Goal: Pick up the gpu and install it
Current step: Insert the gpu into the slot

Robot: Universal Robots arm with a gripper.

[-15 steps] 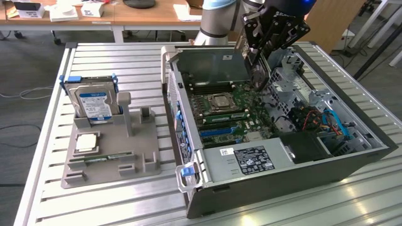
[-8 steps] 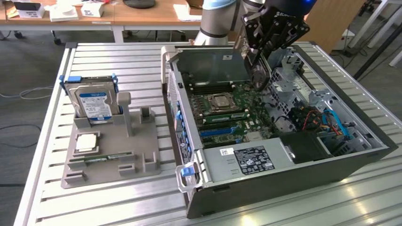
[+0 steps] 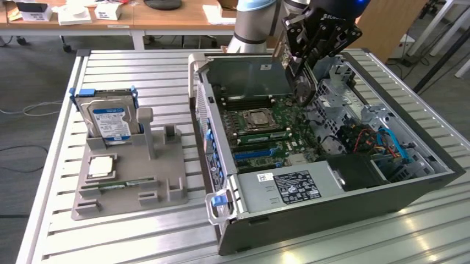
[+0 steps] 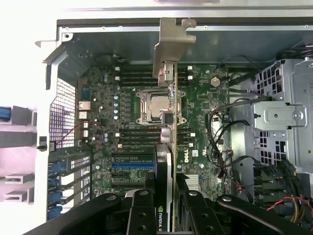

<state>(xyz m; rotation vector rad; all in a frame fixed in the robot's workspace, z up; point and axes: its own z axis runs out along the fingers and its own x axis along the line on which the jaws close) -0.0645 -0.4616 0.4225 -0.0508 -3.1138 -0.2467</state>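
Fingers (image 4: pixel 141 210) of the gripper (image 4: pixel 167 208) were set partway closed and clamped on the gpu (image 4: pixel 164 171). The card was held edge-on over the motherboard (image 4: pixel 195 98) inside the open computer case (image 3: pixel 331 212), with its silvery bracket (image 4: pixel 172 46) turned toward a case wall. A labelled power supply (image 3: pixel 288 186) and coloured cables (image 3: pixel 382 144) were also housed in the case. At the exterior view's left, a grey holder (image 3: pixel 125 159) on the table (image 3: pixel 110 236) was loaded with an upright hard drive (image 3: pixel 110 121), a flat processor chip (image 3: pixel 101 166) and a memory stick (image 3: pixel 118 187).
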